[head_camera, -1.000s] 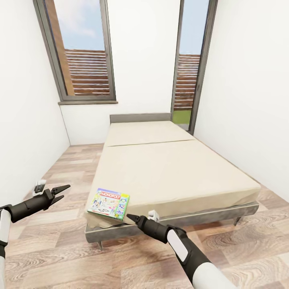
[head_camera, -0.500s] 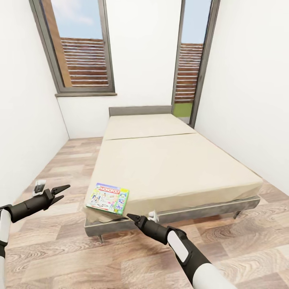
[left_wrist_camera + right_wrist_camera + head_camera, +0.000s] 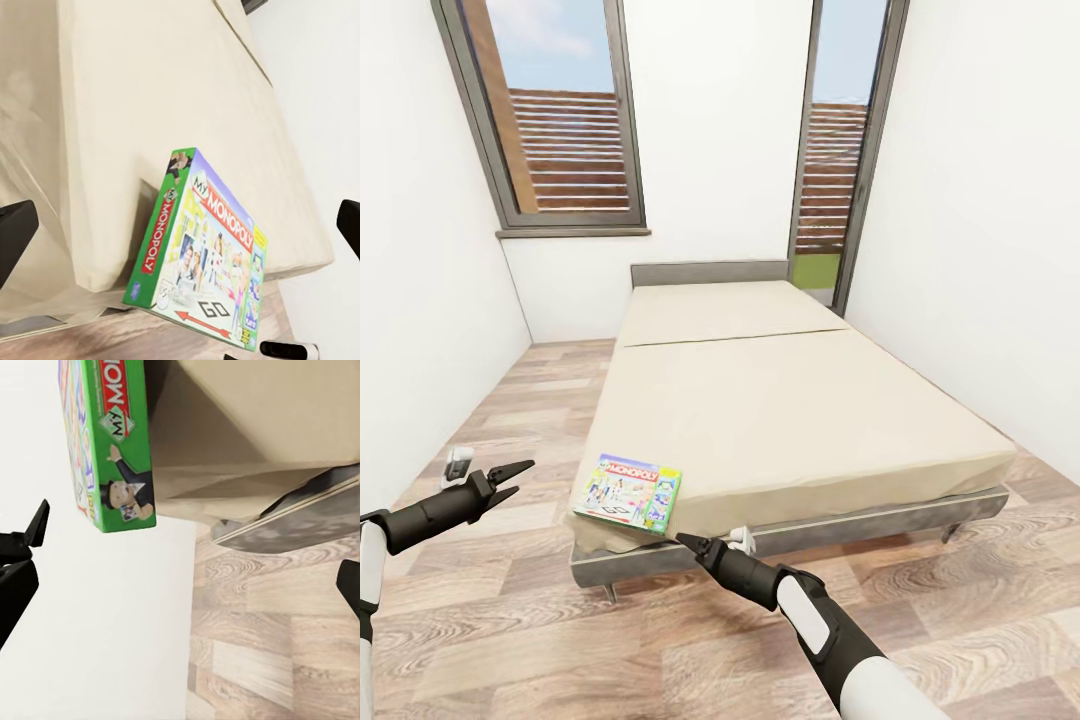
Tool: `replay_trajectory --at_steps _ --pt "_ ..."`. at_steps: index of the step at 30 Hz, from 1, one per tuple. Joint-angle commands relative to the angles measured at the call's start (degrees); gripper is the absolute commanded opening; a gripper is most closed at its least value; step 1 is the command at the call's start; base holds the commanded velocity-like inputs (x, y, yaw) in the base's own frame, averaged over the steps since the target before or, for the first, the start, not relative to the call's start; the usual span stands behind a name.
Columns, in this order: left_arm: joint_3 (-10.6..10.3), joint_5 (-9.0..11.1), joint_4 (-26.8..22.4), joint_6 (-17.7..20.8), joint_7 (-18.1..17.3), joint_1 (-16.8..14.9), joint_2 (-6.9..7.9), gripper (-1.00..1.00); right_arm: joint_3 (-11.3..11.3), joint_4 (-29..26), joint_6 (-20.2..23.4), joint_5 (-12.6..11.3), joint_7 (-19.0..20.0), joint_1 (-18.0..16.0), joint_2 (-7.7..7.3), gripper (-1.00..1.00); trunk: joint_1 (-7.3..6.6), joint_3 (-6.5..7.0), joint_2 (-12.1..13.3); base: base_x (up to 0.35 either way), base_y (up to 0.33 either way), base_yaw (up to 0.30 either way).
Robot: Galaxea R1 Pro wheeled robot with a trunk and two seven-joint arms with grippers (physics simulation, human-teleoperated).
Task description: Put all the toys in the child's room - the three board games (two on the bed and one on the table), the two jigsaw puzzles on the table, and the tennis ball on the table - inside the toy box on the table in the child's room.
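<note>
From my head, the flat green-edged, white-topped Monopoly box (image 3: 628, 495) lies at the beige-mattressed, dark-framed bed's (image 3: 780, 420) near left corner, overhanging the edge. My left jaws (image 3: 515, 478) at nine o'clock stand parted; my right jaws (image 3: 685, 541) at six look narrow. Wood-plank floor (image 3: 510, 620) lies open around.

Left wrist: the box tilts off the mattress corner.

Right wrist: its green edge overhangs.

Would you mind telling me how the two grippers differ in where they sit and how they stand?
The left gripper hangs over the floor, apart from the bed; the right gripper is at the bed's foot, just below the Monopoly box. The left points rightward, the right up-left. Both are open and empty.
</note>
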Motion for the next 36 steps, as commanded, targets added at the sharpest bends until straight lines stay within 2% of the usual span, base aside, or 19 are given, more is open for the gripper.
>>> replay_trajectory --at_steps 1,13,20,36 --pt "0.06 0.13 0.01 0.33 -0.11 -0.04 0.00 1.00 0.00 0.01 0.37 -0.38 0.03 -0.03 0.00 1.00 -0.01 -0.05 -0.02 0.000 0.000 0.000" --pt "0.13 0.14 0.01 0.43 -0.19 -0.04 0.00 1.00 -0.06 0.00 0.06 -0.42 2.52 0.22 0.00 1.00 -0.01 -0.05 -0.02 0.017 0.015 0.000" --pt "0.09 0.11 0.01 0.43 -0.09 -0.04 0.00 1.00 -0.08 0.00 -0.01 -0.95 2.68 0.23 0.00 1.00 -0.01 -0.05 -0.02 0.136 0.133 0.000" --pt "0.07 0.10 0.01 0.45 -0.02 -0.04 0.00 1.00 -0.04 0.00 -0.07 -1.56 2.65 0.24 0.00 1.00 -0.01 -0.05 -0.02 0.063 0.031 0.000"
